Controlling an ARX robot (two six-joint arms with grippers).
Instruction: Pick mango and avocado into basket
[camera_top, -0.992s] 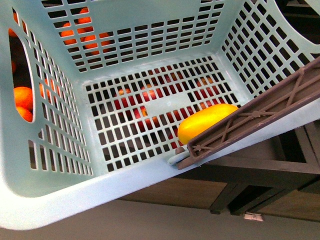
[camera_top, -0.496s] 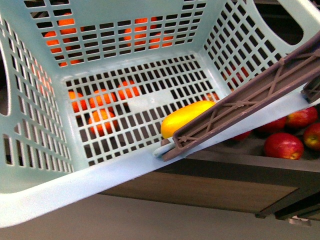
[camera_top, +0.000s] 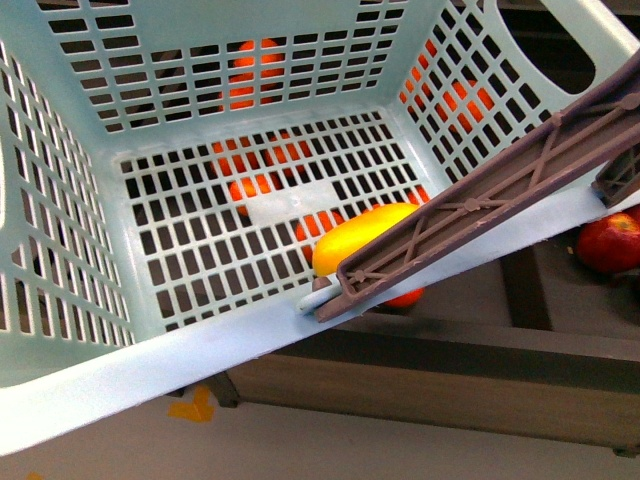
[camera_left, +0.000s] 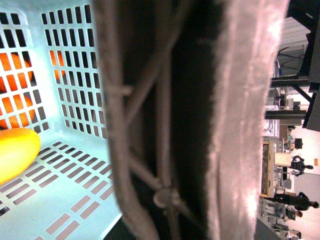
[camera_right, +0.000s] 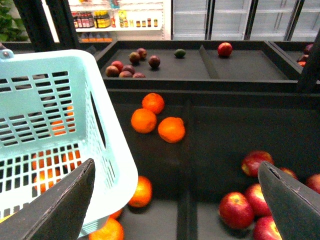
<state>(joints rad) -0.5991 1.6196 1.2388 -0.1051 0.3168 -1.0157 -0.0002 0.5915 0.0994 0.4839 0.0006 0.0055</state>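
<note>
Status: 1 of 2 items in.

- Mango (camera_top: 362, 236) lies on the slotted floor of the turquoise basket (camera_top: 150, 365), at the near edge. In the front view it is partly hidden behind the brown swing handle (camera_top: 480, 208). The left wrist view also shows its yellow end (camera_left: 17, 152) on the basket floor.
- No avocado is visible inside the basket in any view. The only other colour there is the oranges (camera_top: 262, 170) seen through the lattice, and they lie below and outside it.
- Candidate avocado (camera_right: 180, 52): a small dark green fruit beside several reddish-brown ones in a far tray of the dark display surface (camera_right: 220, 135), well apart from the basket. It is too small to confirm.
- Left gripper: the wrist view is filled by the blurred handle, very close. The fingers cannot be made out, so I cannot tell whether they are clamped. The basket hangs tilted above the fruit, which suggests this arm carries it by the handle.
- Right gripper (camera_right: 176, 165): fingers (camera_right: 65, 205) spread wide with nothing between them, hovering over the oranges (camera_right: 152, 120) and red apples (camera_right: 250, 200).

Left to do, by my judgement: 1 pick. The right arm must reach the far tray, take the avocado and drop it beside the mango.
</note>
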